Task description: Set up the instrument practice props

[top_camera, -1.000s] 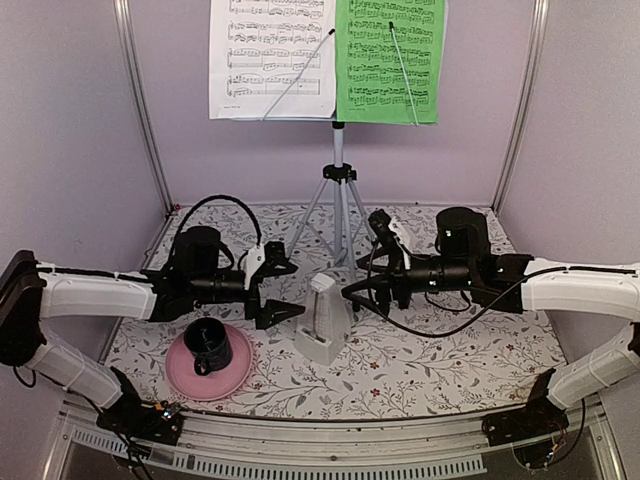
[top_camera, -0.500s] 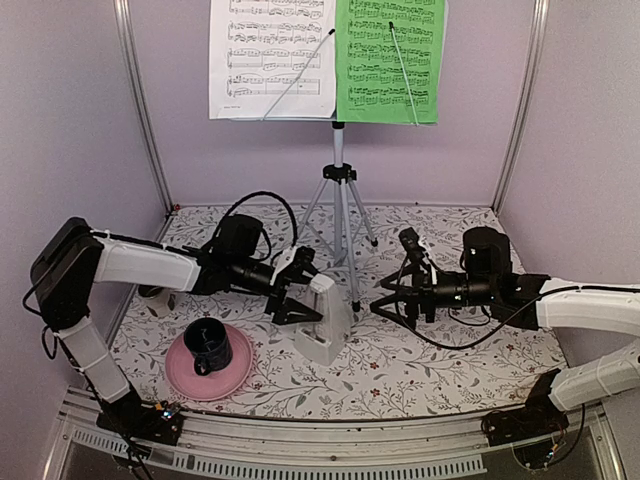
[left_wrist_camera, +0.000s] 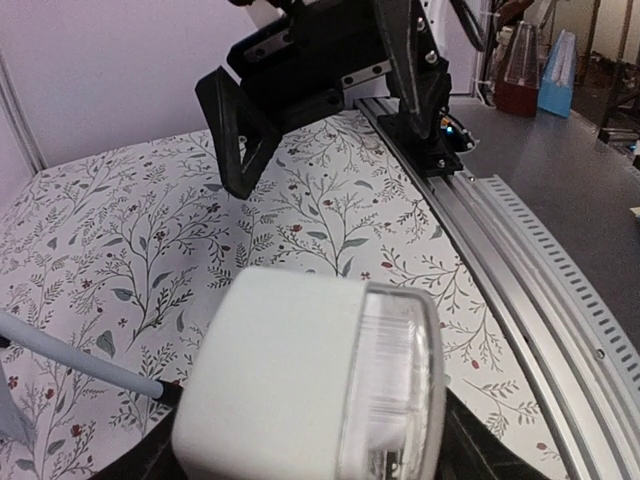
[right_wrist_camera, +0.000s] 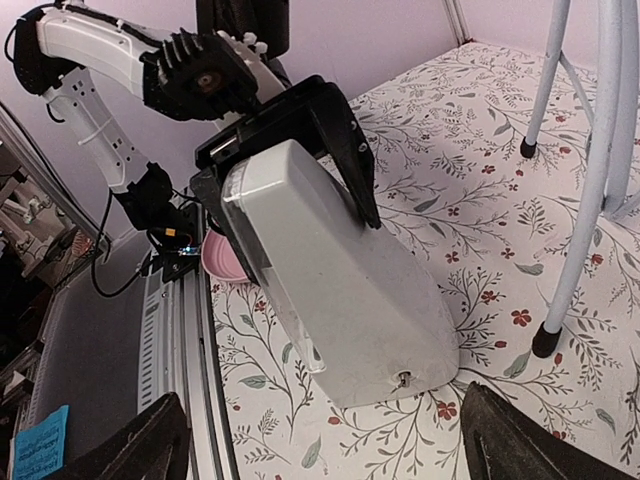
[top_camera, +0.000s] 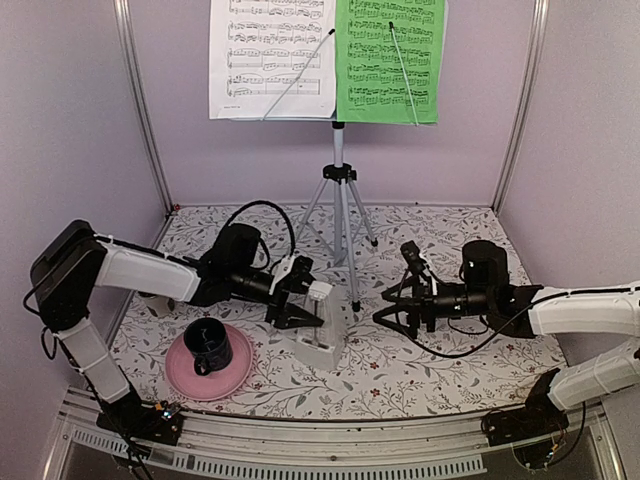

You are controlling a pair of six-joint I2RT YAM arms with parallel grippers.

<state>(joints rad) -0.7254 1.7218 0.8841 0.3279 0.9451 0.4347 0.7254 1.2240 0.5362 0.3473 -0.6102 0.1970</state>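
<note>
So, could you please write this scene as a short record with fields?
metronome: stands on the table
left gripper: jaws either side of its top, grip unclear
right gripper: open, empty, pointed at the metronome
music stand: upright behind it
sheets: white sheet left, green sheet right, on the stand
mug: on the pink plate

Top external: high, behind the arm bases, faces the back wall; whole desk (top_camera: 440,365) and music stand (top_camera: 338,150) in frame. Left wrist: tight on the metronome (left_wrist_camera: 300,390) top, faces the right end effector (left_wrist_camera: 330,150) and near rail (left_wrist_camera: 520,260). Right wrist: low, close, faces left across the desk. All three views share the metronome; the wrist views face each other.
</note>
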